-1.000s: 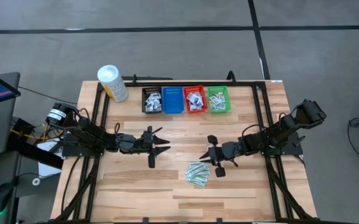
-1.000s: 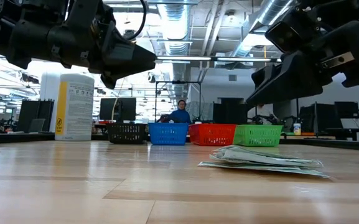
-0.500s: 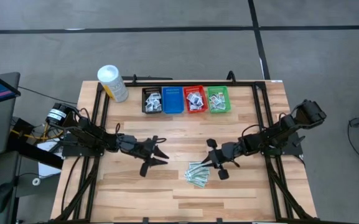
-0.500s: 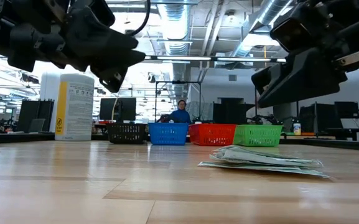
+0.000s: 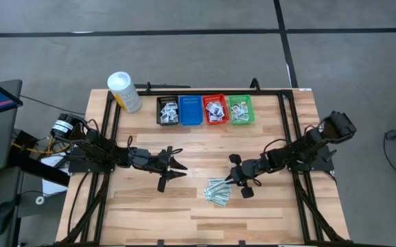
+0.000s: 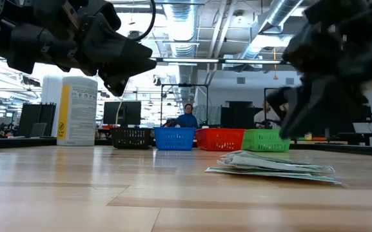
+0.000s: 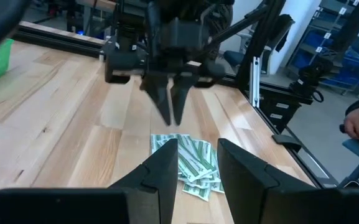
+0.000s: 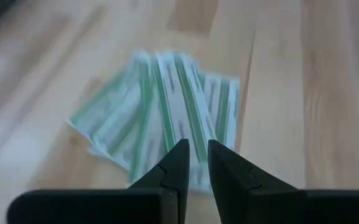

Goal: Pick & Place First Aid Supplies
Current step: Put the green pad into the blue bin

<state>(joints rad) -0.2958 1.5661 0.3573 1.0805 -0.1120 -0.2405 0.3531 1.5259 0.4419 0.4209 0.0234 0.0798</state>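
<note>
1. The left end effector (image 5: 171, 167), tipped over since a second ago, hovers empty and part-open above bare wooden worktop (image 5: 149, 206).
2. The right end effector (image 5: 233, 177), nearly closed and empty, has dropped toward the fanned pale-green strips (image 5: 218, 191) mid-worktop; a pickup looks imminent.

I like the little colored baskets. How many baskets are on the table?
4, side by side in a row at the table's far edge: the black basket, the blue basket, the red basket, then the green basket. None looks hidden.

Bright overhead light, motion-blurred close-ups
</note>
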